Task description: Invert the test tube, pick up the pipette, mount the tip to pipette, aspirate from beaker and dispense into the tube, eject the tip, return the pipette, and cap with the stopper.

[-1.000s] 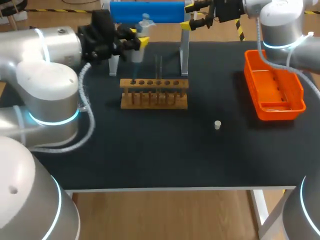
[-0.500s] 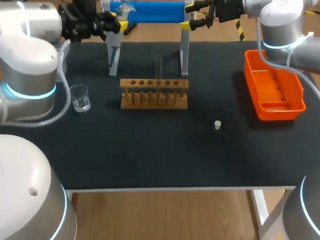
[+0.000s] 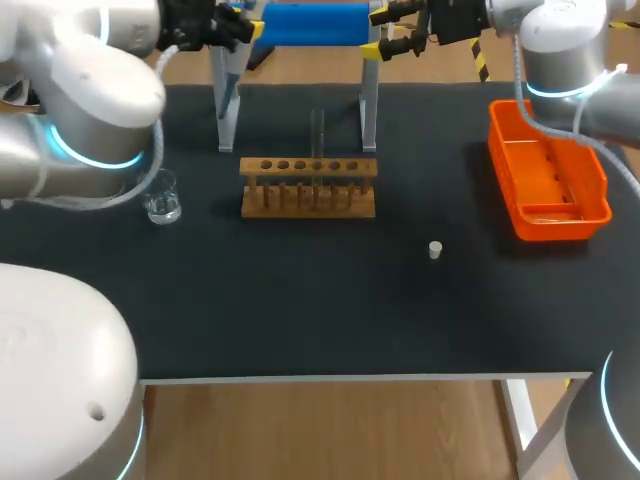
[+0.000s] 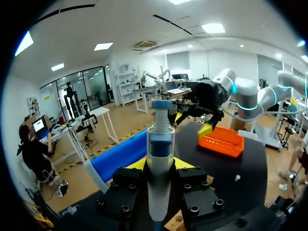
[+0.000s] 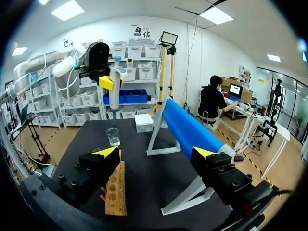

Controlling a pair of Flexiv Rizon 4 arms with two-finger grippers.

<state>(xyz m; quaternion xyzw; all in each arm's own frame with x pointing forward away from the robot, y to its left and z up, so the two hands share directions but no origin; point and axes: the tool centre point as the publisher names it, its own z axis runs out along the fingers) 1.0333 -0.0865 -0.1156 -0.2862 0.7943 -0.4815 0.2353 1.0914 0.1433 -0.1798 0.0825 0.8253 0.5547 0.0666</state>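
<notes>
Black tabletop (image 3: 300, 300) carries everything, and the work is at its far left corner. The pipette (image 4: 160, 159) stands upright in the left tool (image 4: 160, 166), whose yellow-tipped fingers are clamped on its barrel from both sides, plunger cap up. From the right wrist it only lines up with the glass beaker (image 3: 161, 196), being held behind it and to its right, well above the rim, with a thin nozzle showing at its lower end.

The beaker stands at 9 o'clock of the wooden rack (image 3: 308, 186). A slim glass tube (image 3: 316, 128) rises at the rack's 12 o'clock, though I cannot tell whether it sits in a hole. The small white stopper (image 3: 435, 249) lies at 4 o'clock of the rack, and the orange tray (image 3: 500, 150) at 3 o'clock, well apart. The right tool (image 5: 155, 153) hovers by the right end of the blue stand (image 3: 300, 22), at 1 o'clock of the rack, fingers apart and holding nothing.

The step looks like carrying the pipette to mount a tip. To aspirate well after that, I would bring the pipette down plumb through the middle of the beaker's mouth, clear of the glass wall. It should stop with the tip just under the liquid, not on the bottom, and draw slowly so no air comes in. A tilted descent could nudge the beaker or knock the tip loose.
</notes>
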